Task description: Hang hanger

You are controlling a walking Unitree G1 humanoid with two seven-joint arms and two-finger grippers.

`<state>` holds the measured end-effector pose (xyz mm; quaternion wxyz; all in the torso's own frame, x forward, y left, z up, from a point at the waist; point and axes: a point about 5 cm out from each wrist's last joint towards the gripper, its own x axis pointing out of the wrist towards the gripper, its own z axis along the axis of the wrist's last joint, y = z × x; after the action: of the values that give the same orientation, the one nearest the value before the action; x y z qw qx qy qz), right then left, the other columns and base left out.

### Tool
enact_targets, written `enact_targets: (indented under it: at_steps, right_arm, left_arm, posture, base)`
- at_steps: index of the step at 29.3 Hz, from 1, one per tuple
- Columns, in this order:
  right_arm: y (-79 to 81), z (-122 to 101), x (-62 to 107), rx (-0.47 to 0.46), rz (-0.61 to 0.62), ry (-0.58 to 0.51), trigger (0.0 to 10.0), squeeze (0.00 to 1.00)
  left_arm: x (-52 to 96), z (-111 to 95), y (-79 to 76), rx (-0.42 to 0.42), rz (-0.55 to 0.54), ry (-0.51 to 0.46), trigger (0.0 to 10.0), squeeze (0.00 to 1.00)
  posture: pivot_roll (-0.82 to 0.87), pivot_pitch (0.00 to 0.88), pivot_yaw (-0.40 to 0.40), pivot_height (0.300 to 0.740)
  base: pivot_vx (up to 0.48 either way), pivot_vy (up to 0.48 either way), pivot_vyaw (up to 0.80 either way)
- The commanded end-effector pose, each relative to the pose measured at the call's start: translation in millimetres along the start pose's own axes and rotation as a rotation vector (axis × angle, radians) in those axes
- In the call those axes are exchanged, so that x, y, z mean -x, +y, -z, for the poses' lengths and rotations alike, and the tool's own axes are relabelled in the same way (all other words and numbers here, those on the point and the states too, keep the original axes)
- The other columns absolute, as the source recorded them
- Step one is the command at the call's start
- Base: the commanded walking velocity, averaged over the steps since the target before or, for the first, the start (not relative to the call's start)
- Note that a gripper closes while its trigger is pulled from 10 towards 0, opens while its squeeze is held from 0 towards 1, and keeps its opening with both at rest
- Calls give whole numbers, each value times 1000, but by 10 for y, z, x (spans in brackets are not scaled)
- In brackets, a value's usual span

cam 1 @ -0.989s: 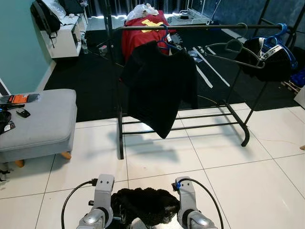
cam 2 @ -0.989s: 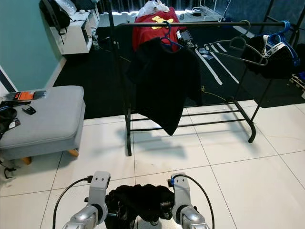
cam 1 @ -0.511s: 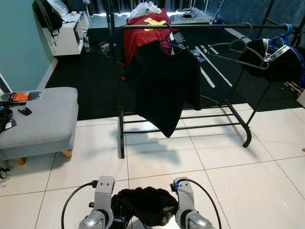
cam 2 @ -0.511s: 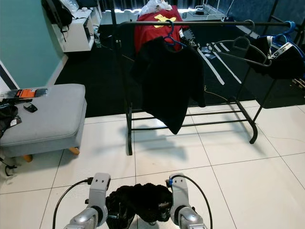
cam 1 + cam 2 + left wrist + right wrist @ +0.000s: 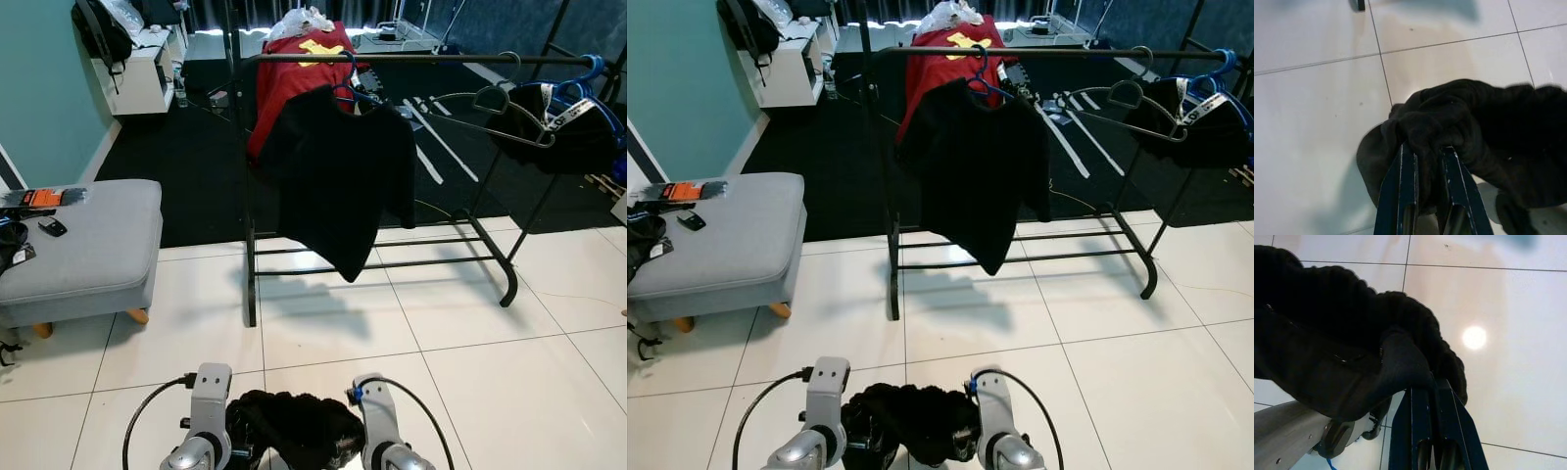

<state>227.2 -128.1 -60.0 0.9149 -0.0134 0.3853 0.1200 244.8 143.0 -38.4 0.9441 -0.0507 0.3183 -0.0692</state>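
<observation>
Both arms low in front of the robot's body, a bunched black garment [image 5: 294,431] held up between them above the white tiled floor [image 5: 470,372]. Left pincer [image 5: 1426,152]: 2 fingers nearly closed, pinching a fold of the black cloth between them. Right pincer [image 5: 1429,390]: fingers pressed close together, cloth draped over and caught at the tips. Whether a hanger is inside the bundle, cannot tell, cloth hides it. Ahead stands a black clothes rack [image 5: 411,59], its feet on the tiles at the edge of a dark carpet [image 5: 186,166]. On the rail hangs a black T-shirt [image 5: 338,176] on a blue hanger [image 5: 345,90], tilted, 1 corner hanging lower. Behind it a red garment with a yellow mark [image 5: 299,59]. Further along the rail toward the robot's right, an empty grey hanger [image 5: 485,98], then a dark garment [image 5: 563,127] on another blue hanger [image 5: 578,78]. To the robot's left a grey padded stool [image 5: 83,245] with small dark items and an orange-labelled packet [image 5: 39,199] on top. White shelf unit [image 5: 137,73] against the teal wall [image 5: 39,88] further back, black bag [image 5: 98,29] on it.
</observation>
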Motion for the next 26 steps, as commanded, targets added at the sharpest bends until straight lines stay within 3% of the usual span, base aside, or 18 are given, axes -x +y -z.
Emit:
enact_targets:
  at_steps: [1,6,9,14,16,20,26]
  right_arm:
    - [-10,50,7,-13,24,22,10000,0]
    - [-54,100,32,-108,86,-1,10000,0]
    - [-78,35,24,-92,89,-25,10000,0]
    - [-29,-67,3,-70,72,-71,10000,0]
    - [10,-89,-4,-73,78,-88,10000,0]
    - [24,-110,-18,-6,41,-61,10000,0]
    - [2,-222,-46,-104,55,-71,10000,0]
  left_arm:
    - [-7,2,35,68,-5,19,10000,0]
    - [-2,-55,109,-23,-4,13,10000,0]
    - [-12,-92,107,10,-17,-14,10000,0]
    - [-22,-96,57,-6,-6,-14,10000,0]
    - [-27,-62,3,44,-8,-6,10000,0]
    - [-73,-150,-52,-1,21,2,10000,0]
    - [-67,-194,24,-34,1,-2,10000,0]
  posture:
    - [23,80,46,740]
    - [23,96,73,740]
    - [24,77,68,740]
    - [14,100,61,740]
    - [15,102,68,740]
    - [40,121,50,740]
    - [80,92,32,740]
  base:
    - [0,0,0]
    - [0,0,0]
    - [0,0,0]
    - [0,0,0]
    - [0,0,0]
    - [0,0,0]
    - [0,0,0]
